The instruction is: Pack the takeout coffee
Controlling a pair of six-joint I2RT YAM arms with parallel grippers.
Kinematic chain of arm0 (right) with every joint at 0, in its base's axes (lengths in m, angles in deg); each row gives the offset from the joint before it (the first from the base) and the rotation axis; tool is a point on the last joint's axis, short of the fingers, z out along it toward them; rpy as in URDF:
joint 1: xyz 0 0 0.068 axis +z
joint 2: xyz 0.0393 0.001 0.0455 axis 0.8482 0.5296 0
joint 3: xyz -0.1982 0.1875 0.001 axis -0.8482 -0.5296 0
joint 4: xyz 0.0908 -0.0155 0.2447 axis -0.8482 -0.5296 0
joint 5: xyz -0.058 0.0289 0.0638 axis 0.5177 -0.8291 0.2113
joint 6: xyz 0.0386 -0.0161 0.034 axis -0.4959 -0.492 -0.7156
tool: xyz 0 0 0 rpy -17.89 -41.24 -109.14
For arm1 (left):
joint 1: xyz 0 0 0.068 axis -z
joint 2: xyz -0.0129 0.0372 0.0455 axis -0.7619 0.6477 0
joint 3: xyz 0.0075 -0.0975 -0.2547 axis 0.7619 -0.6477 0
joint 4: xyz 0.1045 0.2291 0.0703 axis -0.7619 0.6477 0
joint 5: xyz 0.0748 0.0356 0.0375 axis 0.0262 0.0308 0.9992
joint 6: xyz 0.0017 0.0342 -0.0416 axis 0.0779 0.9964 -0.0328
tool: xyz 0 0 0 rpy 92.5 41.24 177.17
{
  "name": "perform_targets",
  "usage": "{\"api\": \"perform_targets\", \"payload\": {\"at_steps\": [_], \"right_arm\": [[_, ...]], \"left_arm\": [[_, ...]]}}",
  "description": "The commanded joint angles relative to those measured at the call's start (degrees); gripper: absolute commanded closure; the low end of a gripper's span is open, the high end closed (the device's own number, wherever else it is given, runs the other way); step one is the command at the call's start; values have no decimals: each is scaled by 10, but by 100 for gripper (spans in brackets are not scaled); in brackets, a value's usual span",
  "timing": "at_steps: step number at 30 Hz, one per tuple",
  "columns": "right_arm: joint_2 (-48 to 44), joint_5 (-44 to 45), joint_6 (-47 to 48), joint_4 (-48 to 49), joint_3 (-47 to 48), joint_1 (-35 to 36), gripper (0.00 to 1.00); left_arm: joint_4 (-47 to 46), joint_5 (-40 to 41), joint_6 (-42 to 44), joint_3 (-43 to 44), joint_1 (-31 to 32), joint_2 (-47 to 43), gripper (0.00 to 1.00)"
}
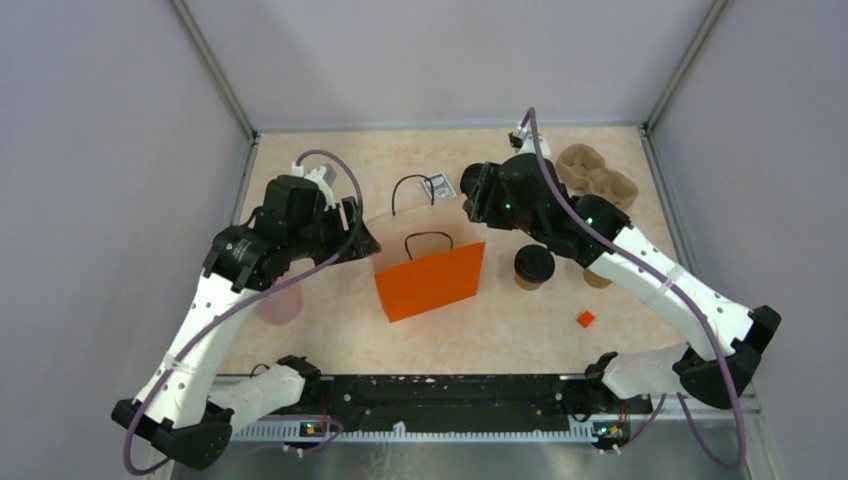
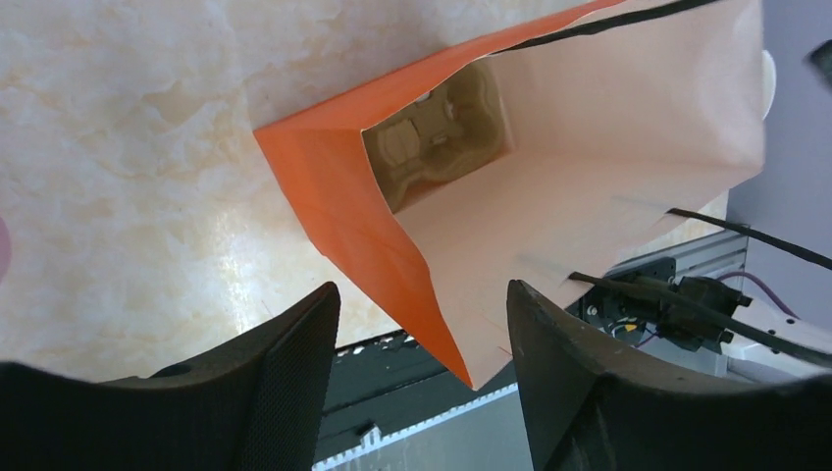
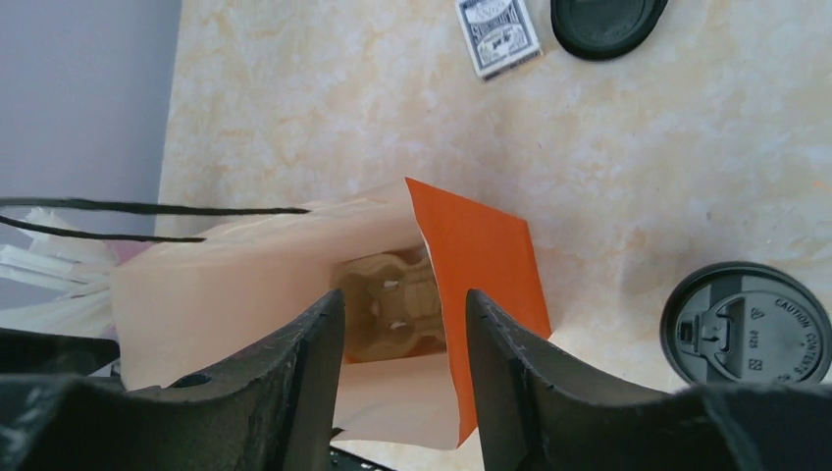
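Observation:
The takeout coffee (image 1: 533, 265), a small tan cup with a black lid (image 3: 751, 324) on it, stands on the table just right of the orange bag (image 1: 430, 282). The bag stands upright and open, and a brown pulp carrier (image 2: 437, 147) lies at its bottom. My left gripper (image 1: 365, 240) hovers at the bag's left rim, open, with a corner of the rim (image 2: 471, 368) between its fingers and touching neither. My right gripper (image 1: 468, 200) is open over the bag's right rim, and the orange side wall (image 3: 481, 265) rises between its fingers.
A second pulp carrier (image 1: 597, 175) sits at the back right. A bare tan cup (image 1: 597, 279) peeks from under the right arm. A card deck (image 3: 498, 34) and a loose black lid (image 3: 603, 20) lie behind the bag. A small red piece (image 1: 585, 319) lies front right.

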Motion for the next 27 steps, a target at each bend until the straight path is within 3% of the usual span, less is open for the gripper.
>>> {"api": "perform_targets", "payload": {"at_steps": [1,4,5,7,11,12,16,21,27], "right_arm": [[-50,34,67,9,37,5,51],[-83,69,97,6,20,5,47],[-97,82,98,13,8,5,39],[-132,95,94,31,-26,-2,8],[-172,49,93,30,-81,-40,5],[-164,53,81,-2,-78,-44,5],[-109,45,66,-113,-46,-69,4],[-66,85,73,-180,-22,-107,1],[-50,21,78,-212,-28,-170,6]], "left_arm": [[-2,-20,-6,-26,0,2,33],[-10,-14,6,-33,0,11,41],[-21,-17,12,-34,0,13,45],[-43,-19,17,-37,0,16,58],[-98,-13,40,-38,0,24,97],[-109,-11,46,-35,0,29,100],[-144,-9,77,-10,0,53,100],[-212,-33,136,-9,0,54,100],[-84,40,160,64,0,87,100]]}}
